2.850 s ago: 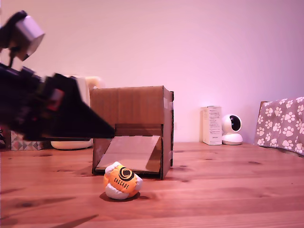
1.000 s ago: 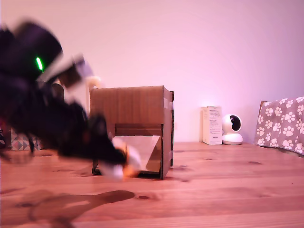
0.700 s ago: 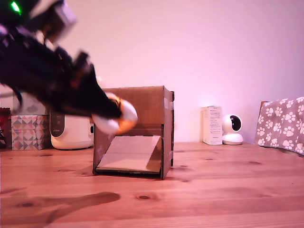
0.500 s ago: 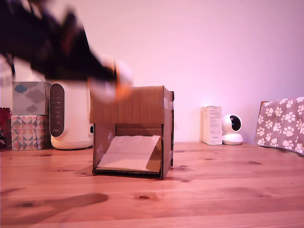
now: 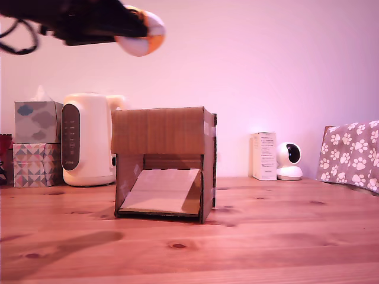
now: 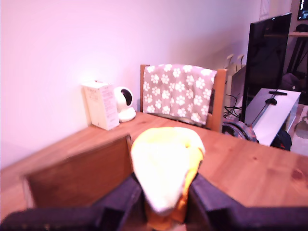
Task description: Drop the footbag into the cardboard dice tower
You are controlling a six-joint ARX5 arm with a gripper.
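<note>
The soft, rounded orange-and-white panelled footbag [image 5: 141, 35] sat clamped in the black end effector [image 5: 131, 28] near the top of the exterior view, high in the air, above and slightly to the exterior view's left of the brown corrugated cardboard dice tower [image 5: 165, 163]. In the wrist view the footbag [image 6: 166, 166] looked squashed into a tapered lump, pale panel foremost with orange at its edges, pressed between the two dark fingers [image 6: 118, 199]; its logo panel was not visible in that view. The arm behind the end effector ran off the exterior view's left edge and was blurred, so its joints were hard to make out.

The dice tower stood on the knotty, reddish wooden desk [image 5: 266, 236], boxy with taped right edges, its lower front open onto a smooth sloped cardboard ramp [image 5: 161, 190]. From the wrist, a flat brown wall of the tower [image 6: 79, 173] showed, and part of its inside was visible through the open top.

At the exterior view's far left were a glossy cream kettle-shaped appliance [image 5: 86, 139] with a dark control strip and two stacked patterned tissue boxes [image 5: 35, 142]. At the far right stood a tall white carton [image 5: 263, 155], a rounded white camera [image 5: 289, 161], and a grey paw-print cloth [image 5: 352, 155] draped over a wooden chair, cut off by the frame's edge.
</note>
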